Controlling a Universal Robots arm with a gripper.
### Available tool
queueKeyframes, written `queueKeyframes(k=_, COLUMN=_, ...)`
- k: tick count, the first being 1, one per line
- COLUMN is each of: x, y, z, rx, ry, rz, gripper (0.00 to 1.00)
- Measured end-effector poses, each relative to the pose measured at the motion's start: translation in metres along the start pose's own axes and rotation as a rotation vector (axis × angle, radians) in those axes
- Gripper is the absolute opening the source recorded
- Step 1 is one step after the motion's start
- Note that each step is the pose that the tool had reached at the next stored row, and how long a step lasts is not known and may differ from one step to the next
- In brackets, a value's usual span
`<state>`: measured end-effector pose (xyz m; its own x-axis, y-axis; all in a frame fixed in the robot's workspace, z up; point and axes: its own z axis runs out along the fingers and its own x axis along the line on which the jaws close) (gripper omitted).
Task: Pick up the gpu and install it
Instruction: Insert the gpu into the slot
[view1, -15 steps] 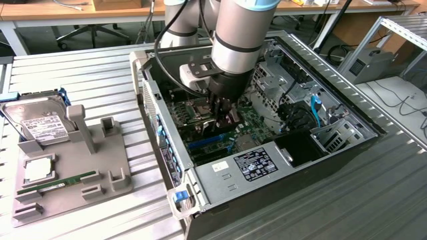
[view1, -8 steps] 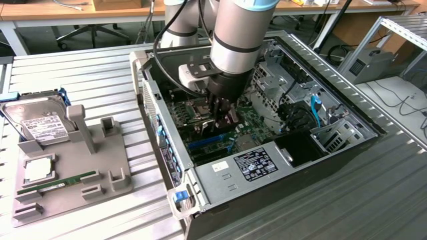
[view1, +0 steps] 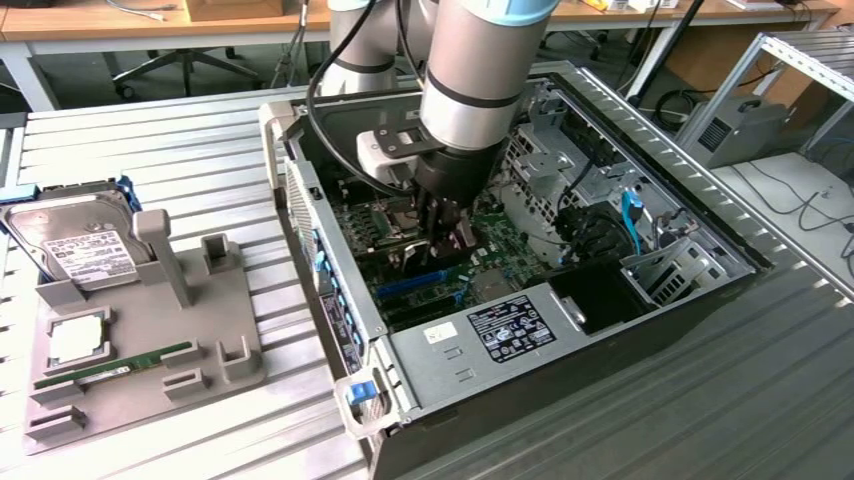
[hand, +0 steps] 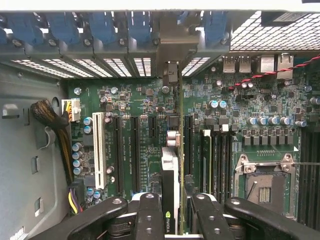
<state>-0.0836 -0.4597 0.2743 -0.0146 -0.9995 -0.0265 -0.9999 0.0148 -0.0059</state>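
- The gripper (view1: 447, 238) is down inside the open computer case (view1: 414, 375), low over the motherboard (hand: 130, 100).
- Its fingers (hand: 150, 215) are closed in on the gpu (hand: 170, 172) from both sides, pinching the card between them. The card stands on its edge.
- In the wrist view the gpu runs straight away from the fingers, along a long expansion slot near the middle of the board. Its metal bracket (hand: 170, 72) reaches the back wall of the case, at a gap in the row of vented slot covers.
- The pick-up looks done: the card is off the grey tray (view1: 200, 300), where a hard drive (view1: 80, 245) and a memory stick (view1: 114, 370) lie, well apart from the case.
- The card looks lined up with its slot, so the install is well under way by my reading.
- I cannot tell whether the card's lower edge is pushed fully home or only resting on the slot.
- The gripper has not let go, so release is left to do.
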Motion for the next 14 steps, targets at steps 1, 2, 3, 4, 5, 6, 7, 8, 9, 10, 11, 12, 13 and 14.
queueKeyframes(k=1, x=0.0, y=0.0, z=0.0001, rx=-0.0001, ry=0.0003, rz=0.0, gripper=0.27)
queueKeyframes(k=2, x=0.0001, y=0.0, z=0.0001, rx=-0.0002, ry=0.0005, rz=0.0, gripper=0.27)
queueKeyframes(k=3, x=0.0001, y=0.0, z=0.0001, rx=-0.0003, ry=0.0006, rz=0.0, gripper=0.27)
queueKeyframes(k=4, x=0.0001, y=0.0, z=0.0002, rx=-0.0002, ry=0.0006, rz=0.0, gripper=0.27)
queueKeyframes(k=5, x=0.0001, y=0.0, z=0.0003, rx=-0.0002, ry=0.0004, rz=0.0, gripper=0.27)
queueKeyframes(k=6, x=0.0001, y=0.0001, z=0.0003, rx=-0.0001, ry=0.0004, rz=0.0, gripper=0.27)
queueKeyframes(k=7, x=0.0001, y=0.0003, z=0.0004, rx=-0.0001, ry=0.0004, rz=0.0, gripper=0.27)
queueKeyframes(k=8, x=0.0001, y=0.0003, z=0.0004, rx=-0.0001, ry=0.0004, rz=0.0, gripper=0.27)
queueKeyframes(k=9, x=0.0001, y=0.0003, z=0.0004, rx=-0.0001, ry=0.0004, rz=0.0, gripper=0.27)
queueKeyframes(k=10, x=0.0001, y=0.0003, z=0.0005, rx=-0.0002, ry=0.0004, rz=0.0, gripper=0.27)
queueKeyframes(k=11, x=0.0, y=0.0003, z=0.001, rx=0.0, ry=0.0001, rz=0.0, gripper=0.27)
queueKeyframes(k=12, x=0.0001, y=0.0003, z=0.0017, rx=0.0, ry=0.0, rz=0.0, gripper=0.27)
queueKeyframes(k=13, x=0.0001, y=0.0003, z=0.0019, rx=-0.0003, ry=0.0006, rz=0.0, gripper=0.27)
queueKeyframes(k=14, x=0.0001, y=0.0003, z=0.0031, rx=-0.0001, ry=0.0002, rz=0.0, gripper=0.27)
